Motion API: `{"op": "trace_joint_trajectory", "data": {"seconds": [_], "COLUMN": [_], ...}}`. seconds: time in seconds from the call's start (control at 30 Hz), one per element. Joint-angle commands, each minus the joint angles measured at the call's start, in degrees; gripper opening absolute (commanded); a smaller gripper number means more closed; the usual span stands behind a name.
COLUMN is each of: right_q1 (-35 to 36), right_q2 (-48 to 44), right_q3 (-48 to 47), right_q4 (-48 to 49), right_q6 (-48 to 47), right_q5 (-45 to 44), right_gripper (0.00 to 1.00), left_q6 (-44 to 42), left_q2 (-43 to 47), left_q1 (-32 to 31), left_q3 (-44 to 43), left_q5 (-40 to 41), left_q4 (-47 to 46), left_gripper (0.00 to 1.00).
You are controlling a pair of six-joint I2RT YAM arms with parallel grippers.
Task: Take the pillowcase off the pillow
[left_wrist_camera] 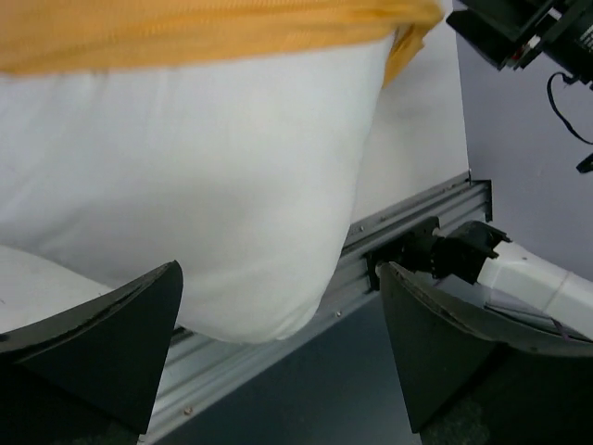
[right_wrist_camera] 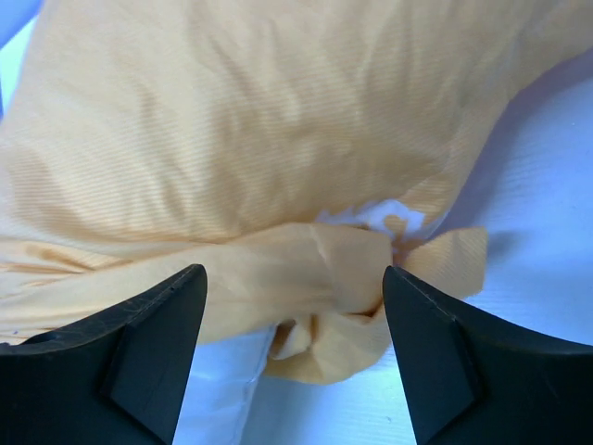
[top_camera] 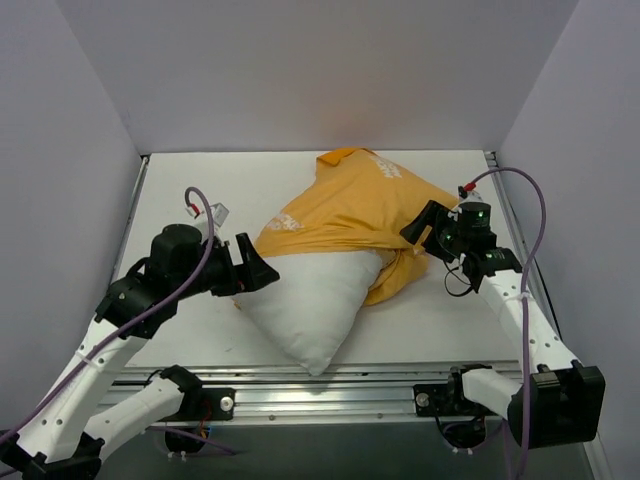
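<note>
Looking at a pillow [top_camera: 305, 315] lying mid-table [top_camera: 200, 190], near half poking out bare and white. Wearing the pillowcase [top_camera: 345, 215] over the far half only, cloth bunching up at the right. Hovering by the pillow's left corner with the left gripper [top_camera: 262, 268] spread wide, holding nothing. Sitting just beside the bunched cloth with the right gripper [top_camera: 418, 226] — spread wide too, holding nothing.

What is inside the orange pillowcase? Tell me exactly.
The white pillow: its near corner sticks out bare. Its far part is covered by the pillowcase, so whether anything else is inside cannot be seen.
</note>
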State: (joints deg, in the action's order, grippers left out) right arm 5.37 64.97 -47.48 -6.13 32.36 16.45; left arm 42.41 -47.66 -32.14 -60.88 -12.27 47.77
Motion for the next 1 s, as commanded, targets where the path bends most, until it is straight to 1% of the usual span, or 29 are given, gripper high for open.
{"op": "trace_joint_trajectory", "data": {"seconds": [0.0, 0.07, 0.17, 0.2, 0.23, 0.27, 0.3, 0.37, 0.4, 0.43, 0.47, 0.5, 0.53, 0.57, 0.6, 0.63, 0.7, 0.77, 0.8, 0.83, 0.9, 0.93, 0.97], "right_q1": [0.61, 0.7, 1.57, 2.01, 3.32, 4.21, 5.26, 8.6, 9.65, 10.88, 13.59, 14.92, 16.15, 18.78, 19.93, 21.08, 24.06, 25.22, 25.57, 25.75, 25.83, 26.01, 26.01], "right_q2": [-2.83, -1.61, 0.93, 1.73, 2.7, 4.97, 6.21, 10.67, 12.18, 13.76, 16.74, 18.33, 19.92, 23.33, 25.01, 26.77, 30.99, 34.15, 35.13, 36.09, 38.12, 38.39, 37.52], "right_q3": [-1.73, -2.09, -2.17, -2.26, -2.35, -2.96, -3.4, -4.8, -5.42, -6.03, -6.82, -8.83, -10.16, -11.74, -15.15, -17.01, -20.88, -25.45, -26.94, -30.35, -33.97, -36.6, -37.24], "right_q4": [-1.52, -1.25, 0.24, 0.85, 1.81, 2.35, 2.87, 4.45, 5.59, 7.6, 8.49, 9.29, 10.77, 11.05, 11.23, 10.97, 10.53, 10.61, 10.18, 9.3, 6.07, 3.87, 3.15], "right_q6": [-0.9, -0.37, 0.07, 0.07, 0.16, -0.1, -0.36, -0.72, -0.81, -0.89, -1.16, -1.33, -1.68, -1.95, -2.65, -3.26, -4.93, -6.16, -7.39, -8.09, -10.03, -11.34, -11.88], "right_q5": [-0.56, 0.86, 2.62, 3.06, 3.59, 3.77, 3.77, 3.59, 3.59, 3.85, 3.68, 3.85, 4.12, 4.21, 4.29, 4.38, 2.9, 1.75, 0.96, 0.08, -1.58, -4.2, -5.36], "right_gripper": [0.72, 0.73, 0.73, 0.73, 0.73, 0.73, 0.74, 0.74, 0.75, 0.74, 0.75, 0.75, 0.74, 0.75, 0.75, 0.75, 0.75, 0.75, 0.75, 0.75, 0.77, 0.77, 0.78], "left_q6": [-9.35, -10.24, -12.09, -12.79, -12.79, -12.79, -12.62, -11.74, -9.91, -8.76, -7.79, -5.87, -4.89, -3.93, -1.31, 0.2, 4.32, 6.01, 6.45, 6.54, 5.93, 5.58, 4.7], "left_q2": [-3.22, -4.8, -9.54, -12.43, -13.85, -15.52, -17.8, -18.96, -18.79, -18.35, -17.74, -16.08, -15.28, -14.14, -12.13, -11.06, -7.82, -5.7, -4.04, -3.59, -3.93, -4.45, -6.2], "left_q1": [0.32, 0.41, 0.5, 0.59, 0.59, 0.59, 0.67, 0.59, 0.15, -0.37, -1.16, -2.48, -6.23, -8.62, -11.25, -15.63, -18.47, -19.45, -19.54, -19.45, -19.45, -19.28, -18.84], "left_q3": [-4.95, -3.81, -1.1, -0.12, 0.76, 1.46, 2.77, 4.36, 7.07, 8.57, 9.81, 10.95, 12.79, 13.59, 14.47, 16.3, 18.16, 20.53, 20.89, 20.98, 20.11, 19.58, 18.53], "left_q5": [5.76, 7.34, 10.15, 11.73, 11.83, 13.14, 12.28, 9.04, 4.67, 2.8, 1.74, 1.55, 3.12, 4.35, 5.41, 6.46, 9.62, 13.48, 14.29, 15.25, 18.59, 19.64, 20.53], "left_q4": [-2.32, -6.01, -10.49, -11.72, -13.56, -14.27, -14.89, -17.7, -20.84, -22.18, -23.06, -23.51, -23.51, -23.6, -23.86, -24.73, -26.05, -26.23, -26.58, -26.67, -26.59, -26.67, -26.67], "left_gripper": [0.95, 0.96, 0.98, 0.98, 0.99, 0.94, 0.92, 0.86, 0.84, 0.84, 0.83, 0.82, 0.82, 0.82, 0.81, 0.81, 0.82, 0.82, 0.82, 0.82, 0.85, 0.86, 0.86]}}
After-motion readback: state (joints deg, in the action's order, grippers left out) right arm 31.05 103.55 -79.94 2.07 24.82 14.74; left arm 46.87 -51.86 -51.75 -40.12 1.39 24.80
